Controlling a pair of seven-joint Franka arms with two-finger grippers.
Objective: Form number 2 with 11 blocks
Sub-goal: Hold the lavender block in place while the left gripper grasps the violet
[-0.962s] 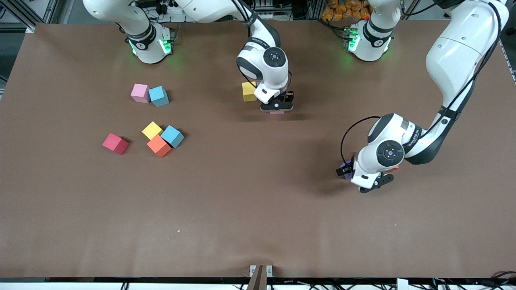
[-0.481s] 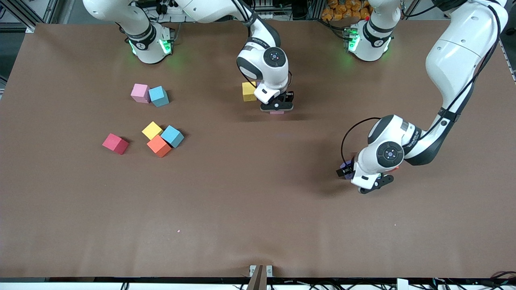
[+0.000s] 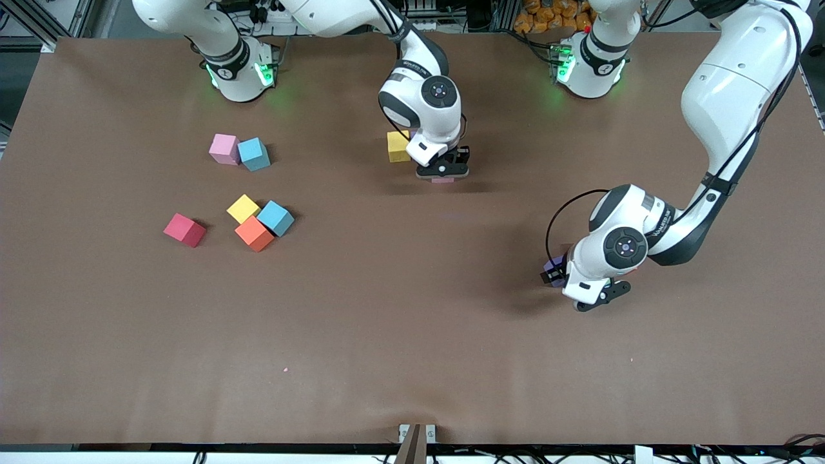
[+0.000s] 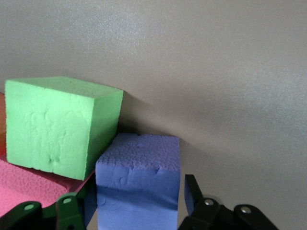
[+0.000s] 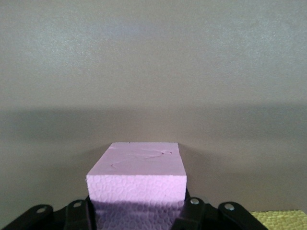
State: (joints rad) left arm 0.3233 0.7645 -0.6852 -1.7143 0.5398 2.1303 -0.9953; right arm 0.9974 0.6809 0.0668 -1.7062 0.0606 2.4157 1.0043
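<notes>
You are early in the number 2. Near 12 o'clock, the right gripper (image 5: pixel 136 211) is clamped on a pink block (image 5: pixel 136 167) beside a yellow block (image 3: pixel 397 146). At 4 o'clock, the left gripper (image 4: pixel 139 206) is down at a purple block (image 4: pixel 139 167); you cannot tell whether it grips yet. Loose blocks (image 3: pixel 243 208) remain at 9 o'clock.

Left claw (image 3: pixel 583 288) closing; right claw (image 3: pixel 443 174) clamped on a block.

From my remote station, even overhead light falls across the brown table (image 3: pixel 412 335), casting soft shadows beneath both arms and a small dark edge beside each cube. Green lamps glow on the table around the arm bases. The front view is sharp; the left wrist view shows a purple cube (image 4: pixel 138 184) crisp, the surface above it hazing into pale sheen.
</notes>
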